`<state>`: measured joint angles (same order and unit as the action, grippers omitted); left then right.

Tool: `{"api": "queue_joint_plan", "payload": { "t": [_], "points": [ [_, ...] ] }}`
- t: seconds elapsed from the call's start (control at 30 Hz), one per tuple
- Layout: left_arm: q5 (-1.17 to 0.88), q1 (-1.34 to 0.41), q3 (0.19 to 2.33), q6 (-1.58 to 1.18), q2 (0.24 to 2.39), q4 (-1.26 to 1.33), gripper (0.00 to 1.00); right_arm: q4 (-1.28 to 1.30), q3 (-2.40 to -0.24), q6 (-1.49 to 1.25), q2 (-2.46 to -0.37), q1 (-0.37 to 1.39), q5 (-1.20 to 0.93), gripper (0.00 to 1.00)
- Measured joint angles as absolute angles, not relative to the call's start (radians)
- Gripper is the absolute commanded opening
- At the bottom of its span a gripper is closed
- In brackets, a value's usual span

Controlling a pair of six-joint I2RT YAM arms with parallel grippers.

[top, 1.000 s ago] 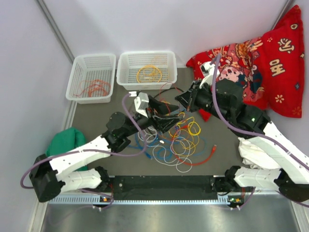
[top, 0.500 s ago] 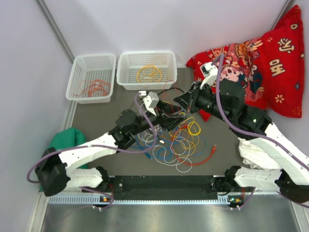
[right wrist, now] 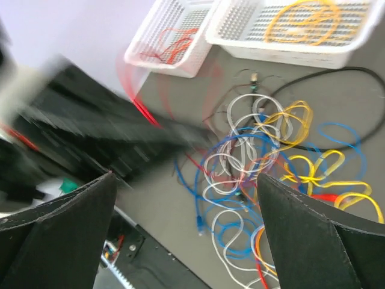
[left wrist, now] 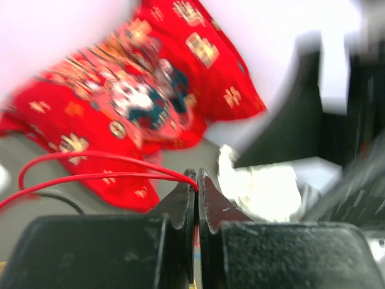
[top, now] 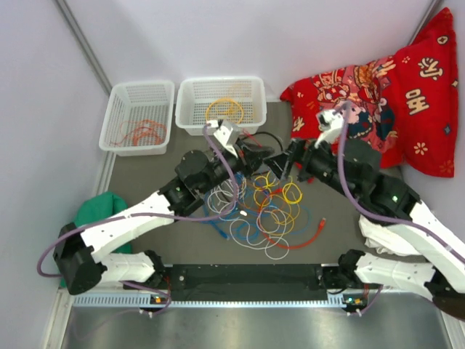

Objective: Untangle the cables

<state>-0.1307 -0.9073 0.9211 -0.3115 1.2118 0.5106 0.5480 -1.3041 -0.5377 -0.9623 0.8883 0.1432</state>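
The cables (top: 270,212) lie as a tangle of blue, white, yellow, orange and red loops in the middle of the dark mat. My left gripper (top: 260,154) is over the far edge of the heap. In the left wrist view it (left wrist: 197,176) is shut on a thin red cable (left wrist: 102,176), which loops away to the left. My right gripper (top: 285,166) is just to its right, almost touching it. Its fingers (right wrist: 60,235) stand wide open with nothing between them, above the cables (right wrist: 252,156).
At the back are two white baskets: the left one (top: 110,123) holds a reddish cable, the right one (top: 218,81) a yellow coil. A red patterned cushion (top: 392,94) fills the back right. A green cloth (top: 98,211) lies at the left, and a black rail (top: 247,275) runs along the front.
My left gripper has closed on the red cable and moved away toward the baskets. My right gripper has opened wide and drawn back a little to the right.
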Motion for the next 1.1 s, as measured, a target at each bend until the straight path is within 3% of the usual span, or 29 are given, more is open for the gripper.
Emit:
{"api": "queue_joint_plan", "payload": {
  "t": [0.27,0.47,0.93,1.03,1.1],
  "points": [
    [0.021,-0.851,1.353,-0.284,1.204,0.179,0.0,0.498,-1.095,-0.504,-0.718,0.888,0.28,0.99],
    [0.035,-0.851,1.604,-0.281,1.232,0.069,0.0,0.411,-0.952,-0.499,-0.719,0.888,0.239,0.98],
    [0.016,-0.851,1.628,-0.304,1.285,-0.069,0.0,0.175,-0.999,-0.455,-0.873,0.888,0.196,0.96],
    [0.007,-0.851,1.628,-0.311,1.285,-0.072,0.0,0.137,-1.014,-0.446,-0.921,0.888,0.218,0.94],
    [-0.004,-0.851,1.628,-0.315,1.285,-0.073,0.0,0.12,-1.017,-0.44,-0.965,0.888,0.258,0.85]
  ]
}}
